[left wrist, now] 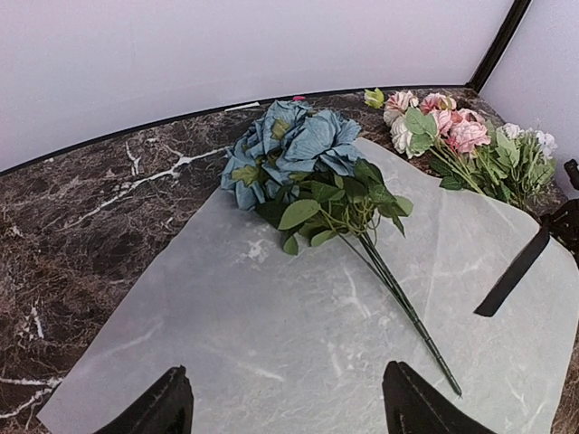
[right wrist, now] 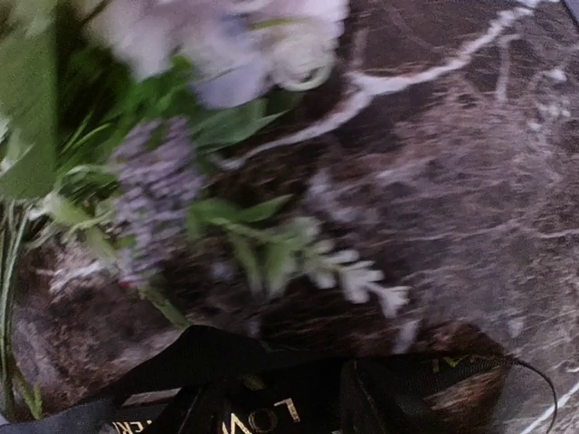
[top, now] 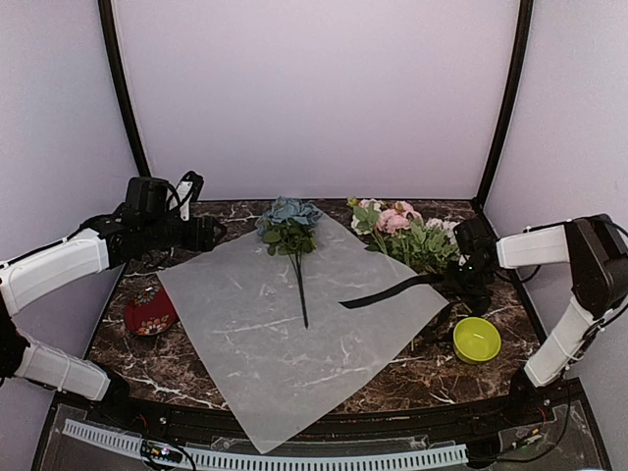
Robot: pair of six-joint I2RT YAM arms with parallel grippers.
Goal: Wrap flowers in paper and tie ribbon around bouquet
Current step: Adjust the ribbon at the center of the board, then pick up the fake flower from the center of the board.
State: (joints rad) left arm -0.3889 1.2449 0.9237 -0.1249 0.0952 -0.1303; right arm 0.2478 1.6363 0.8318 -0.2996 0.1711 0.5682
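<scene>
While left fingers (left wrist: 167, 402) gape near paper (left wrist: 298, 334) edge, right fingers (top: 459, 283) at ribbon (top: 388, 291), grip unclear

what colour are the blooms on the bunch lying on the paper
Blue-grey. These flowers show best in the left wrist view, close and sharp.

A dark brown marble worktop (top: 196, 371) with white veins fills the enclosure. Plain pale lilac walls (top: 314, 98) surround it, evenly lit, with black curved poles (top: 121, 88) framing the back panel.
</scene>
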